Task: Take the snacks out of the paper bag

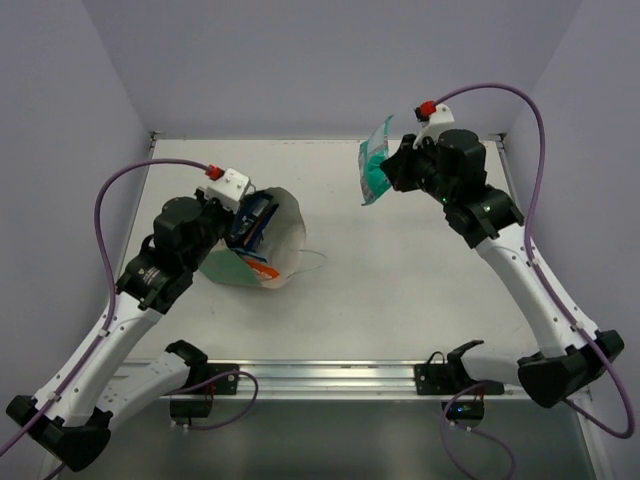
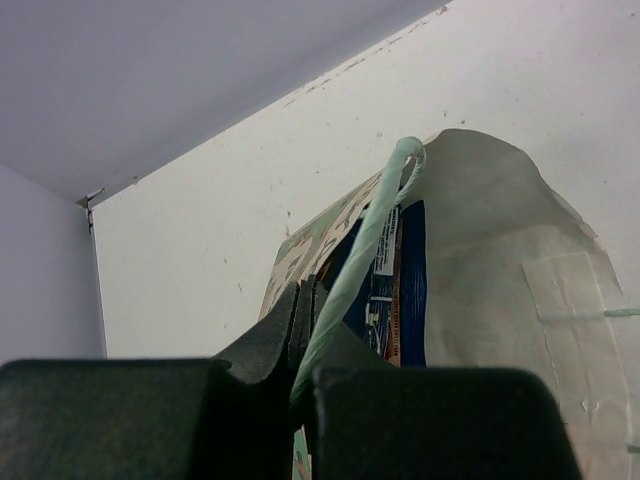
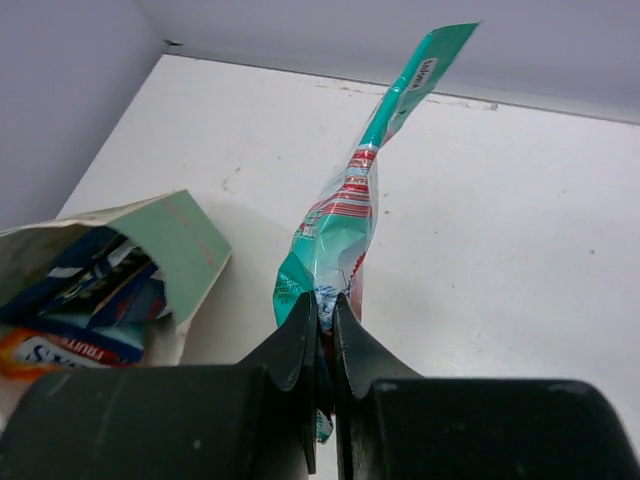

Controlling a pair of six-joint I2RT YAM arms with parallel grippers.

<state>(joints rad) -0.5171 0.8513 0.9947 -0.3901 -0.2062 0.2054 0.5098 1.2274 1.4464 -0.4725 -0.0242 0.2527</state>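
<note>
Up top, in the view from above, the paper bag (image 1: 272,248) is seen tipped over on the left part of the bench (image 1: 400,300). Its open mouth is turned toward the middle. Its rim is pinched by the left end effector (image 1: 230,215), which is closed on it. It is likely held that way so that the bag cannot slide and the mouth stands wide for reaching in. A blue packet (image 1: 250,225) can be made out inside. Far over on the right, a teal-green packet (image 1: 374,172) is held up in the air, well apart from the bag. It is gripped by the right end effector (image 1: 392,172), which is squeezed tight on it. So one snack is judged to be out, and a bare spot must be picked for it.

Next, in the left wrist view, the two fingers are seen pressed together at the bag's edge. The pale green string handle (image 2: 370,240) runs down between them. The white inside of the bag is shown, with a blue packet (image 2: 405,290) standing on its thin side.

Last, in the right wrist view, the teal-green packet (image 3: 340,220) is pinched near its middle and sticks up clear of the bench. Being soft, it could slip if shaken. At the left, blue packets (image 3: 100,280) and an orange packet (image 3: 40,355) are seen at the bag's mouth, not yet taken out.
</note>
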